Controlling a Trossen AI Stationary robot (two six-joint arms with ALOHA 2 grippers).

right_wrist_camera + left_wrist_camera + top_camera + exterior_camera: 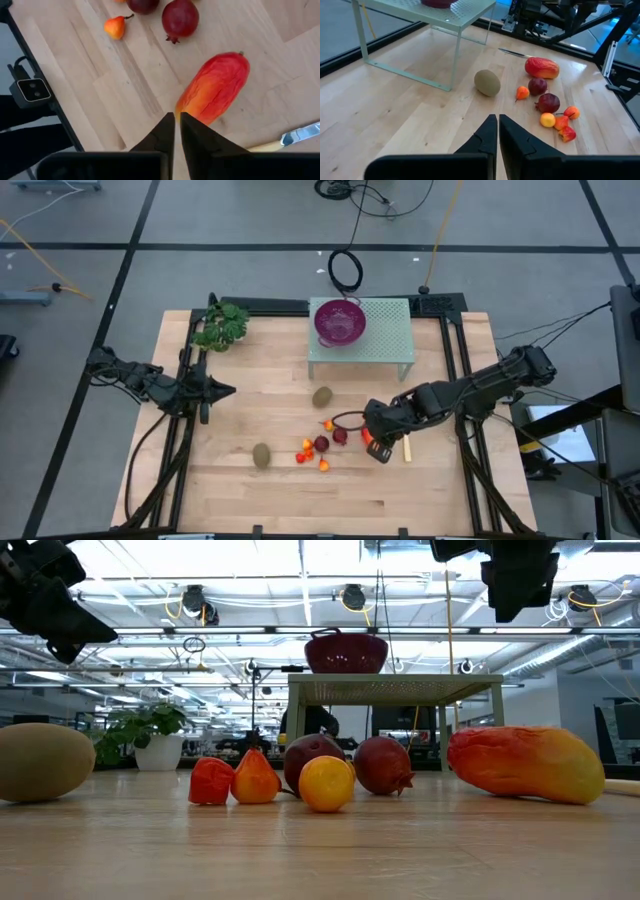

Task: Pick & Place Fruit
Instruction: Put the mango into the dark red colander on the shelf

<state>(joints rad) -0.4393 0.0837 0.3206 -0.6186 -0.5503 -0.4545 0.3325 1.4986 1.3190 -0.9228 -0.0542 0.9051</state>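
The elongated orange-red fruit (pixel 215 87) lies on its side on the wooden table, right of the fruit cluster. My right gripper (pixel 174 117) is shut and hangs well above its near end (pixel 375 442), touching nothing. Two dark red round fruits (pixel 321 444) (pixel 340 436) and several tiny orange-red ones (pixel 307 446) lie just left of it. One kiwi (pixel 322 396) lies mid-table, and another kiwi (pixel 262 455) lies nearer the front. My left gripper (pixel 215 390) is shut and empty, raised over the table's left part.
A purple bowl (pixel 340 320) stands on a pale green perforated stand (pixel 385 330) at the back. A green leafy bunch (pixel 222 327) sits at the back left. A yellow-handled knife (pixel 407 448) lies right of the elongated fruit. Bare wood lies along the front edge.
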